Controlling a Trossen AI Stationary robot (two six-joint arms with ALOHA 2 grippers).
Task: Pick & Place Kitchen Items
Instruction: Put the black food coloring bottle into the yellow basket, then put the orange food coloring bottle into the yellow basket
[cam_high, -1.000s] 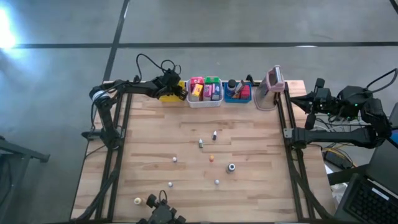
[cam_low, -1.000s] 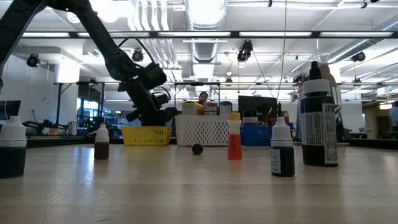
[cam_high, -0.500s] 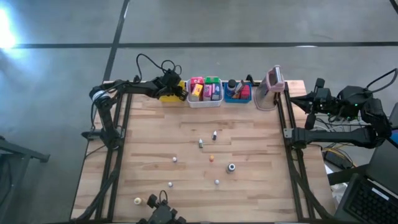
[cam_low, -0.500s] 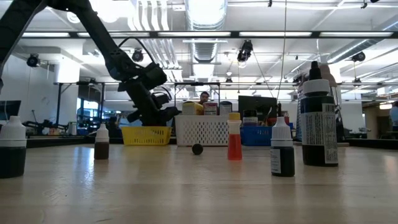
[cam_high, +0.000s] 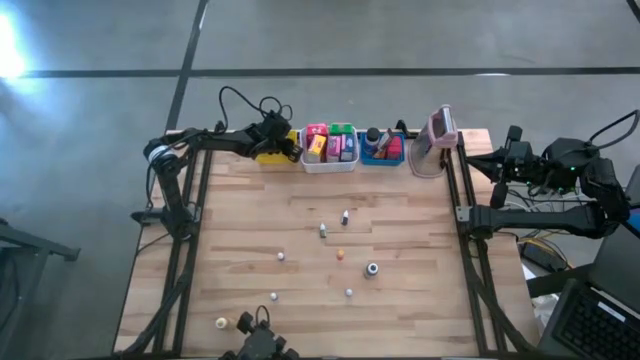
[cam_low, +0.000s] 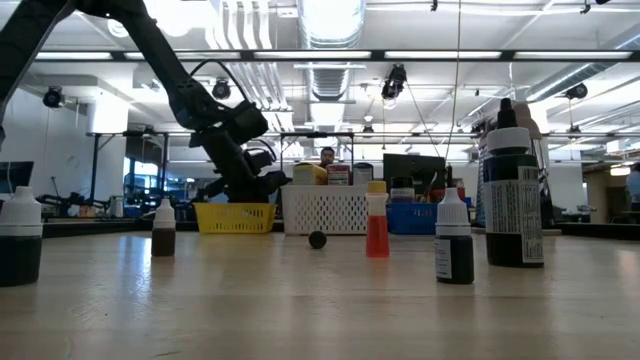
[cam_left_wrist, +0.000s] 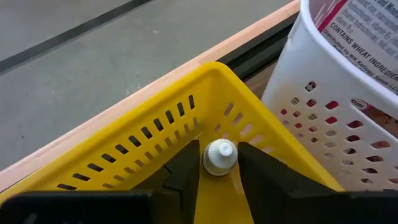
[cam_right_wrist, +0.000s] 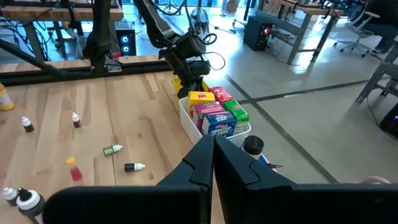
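My left gripper (cam_high: 290, 148) reaches over the yellow bin (cam_high: 268, 154) at the table's far edge, its fingers inside the bin (cam_left_wrist: 155, 124). Between them sits a small white-capped bottle (cam_left_wrist: 219, 157). The white bin (cam_high: 328, 148) beside it holds pink, green, yellow and blue packets. Several small bottles lie or stand mid-table, such as a dark one (cam_high: 345, 216), an orange one (cam_high: 340, 253) and a dark round piece (cam_high: 372, 268). My right gripper (cam_right_wrist: 213, 155) is shut on nothing and waits off the table's right edge (cam_high: 498, 158). My left gripper has the small bottle's white cap (cam_left_wrist: 211, 163) between its two fingers, one finger (cam_left_wrist: 186, 171) on either side. The fingers slant down into the yellow bin from the table's left. The bottle's body is hidden behind the cap, and whether it rests on the bin floor cannot be told.
A blue bin (cam_high: 382, 149) and a pink-grey upright device (cam_high: 437, 135) stand right of the white bin. In the low view, bottles stand near the camera, among them a tall dark one (cam_low: 513, 190) and a red one (cam_low: 376, 222). A person shows beyond the table (cam_low: 326, 157).
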